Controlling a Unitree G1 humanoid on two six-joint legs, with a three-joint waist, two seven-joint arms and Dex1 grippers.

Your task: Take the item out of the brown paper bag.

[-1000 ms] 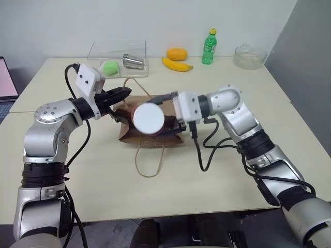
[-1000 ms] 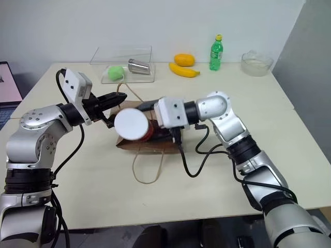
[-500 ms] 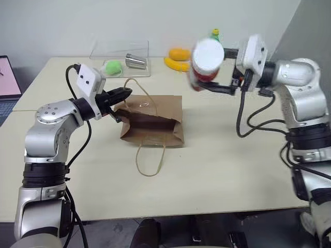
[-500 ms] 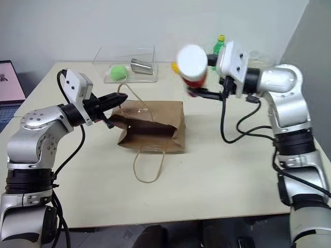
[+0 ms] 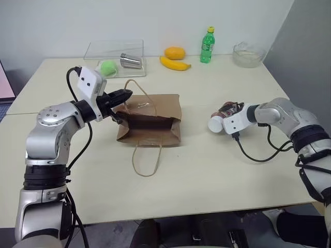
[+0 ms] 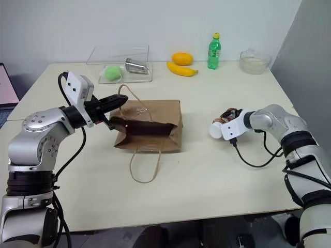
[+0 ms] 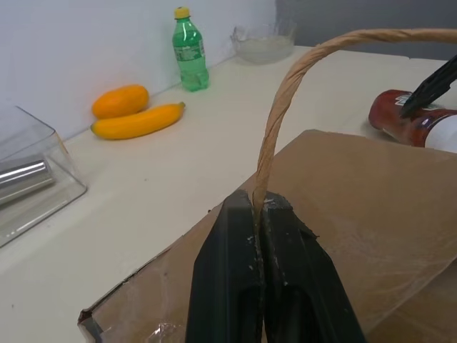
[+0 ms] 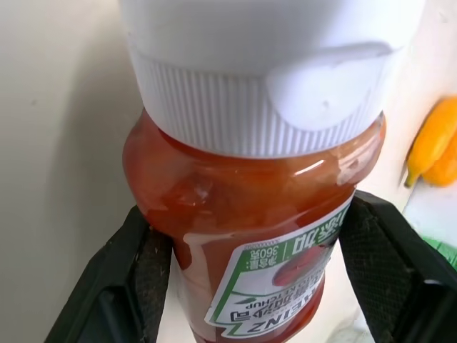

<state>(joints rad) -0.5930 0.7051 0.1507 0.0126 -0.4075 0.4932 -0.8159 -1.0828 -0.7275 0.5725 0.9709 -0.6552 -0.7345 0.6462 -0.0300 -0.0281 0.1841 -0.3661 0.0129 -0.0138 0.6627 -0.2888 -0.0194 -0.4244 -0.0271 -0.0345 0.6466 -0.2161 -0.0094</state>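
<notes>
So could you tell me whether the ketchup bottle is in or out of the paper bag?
Out. The ketchup bottle is held above the table between the right gripper's fingers, well apart from the brown paper bag.

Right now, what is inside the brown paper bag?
The brown paper bag gapes open; its mouth shows dark, with nothing visible. Its depths stay hidden. The ketchup bottle is outside.

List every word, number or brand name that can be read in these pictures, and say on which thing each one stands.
"HEINZ", upside down in the right wrist view, on the ketchup bottle's label.
"360", in the same label's green band; the characters beside it are too small to read.
The green soda bottle: label too small to read.
The paper bag: no print visible.
</notes>
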